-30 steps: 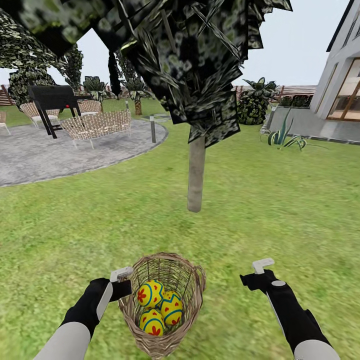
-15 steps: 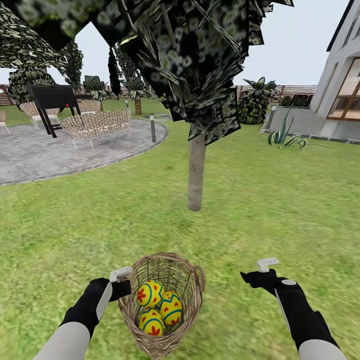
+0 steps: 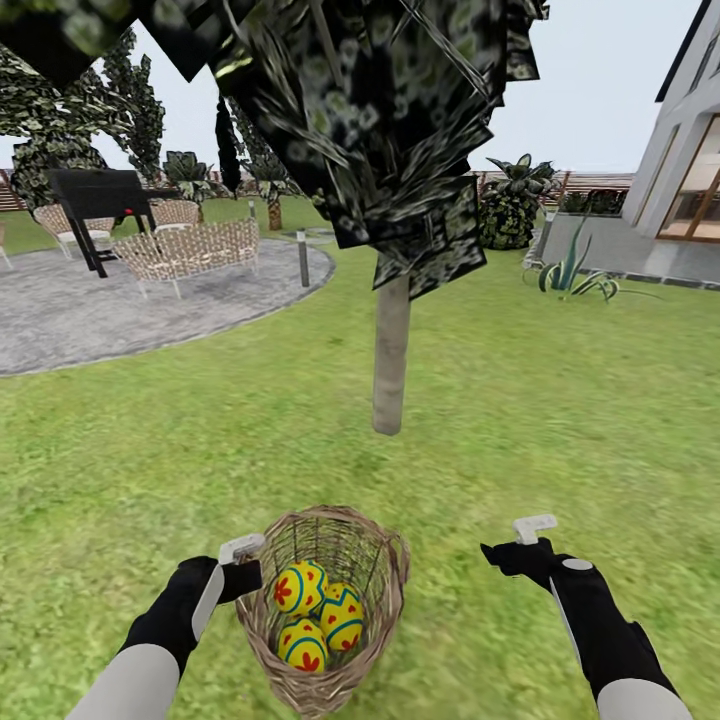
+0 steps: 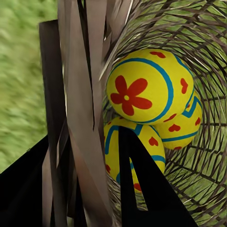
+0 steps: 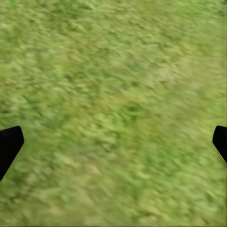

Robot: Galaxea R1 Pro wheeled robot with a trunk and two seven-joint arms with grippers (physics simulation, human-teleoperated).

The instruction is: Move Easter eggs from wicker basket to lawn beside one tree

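Note:
The wicker basket [image 3: 375, 560] hangs low in front of me over the lawn [image 3: 560, 420], tilted so its mouth faces me. Three yellow Easter eggs [image 3: 300, 587] with blue bands and red marks lie inside, close up in the left wrist view as eggs [image 4: 146, 92]. My left gripper [image 3: 245, 560] is shut on the basket's left rim, with the woven wall [image 4: 85, 94] between its fingers [image 4: 137, 184]. My right gripper [image 3: 525, 540] stands open over bare grass to the right of the basket, and its fingertips [image 5: 9, 144] are wide apart. The tree's pale trunk [image 3: 390, 355] rises just beyond the basket.
The tree's dark leaf crown [image 3: 370, 110] hangs overhead. A grey paved patio [image 3: 90, 320] with wicker chairs [image 3: 190, 250] and a black grill [image 3: 95, 200] lies at the far left. At the far right are a white house [image 3: 690, 150] and spiky plants [image 3: 570, 275].
My right arm has shifted slightly to the right. The whole view has drifted a little, so the camera moved. The left gripper still holds the basket with the eggs inside.

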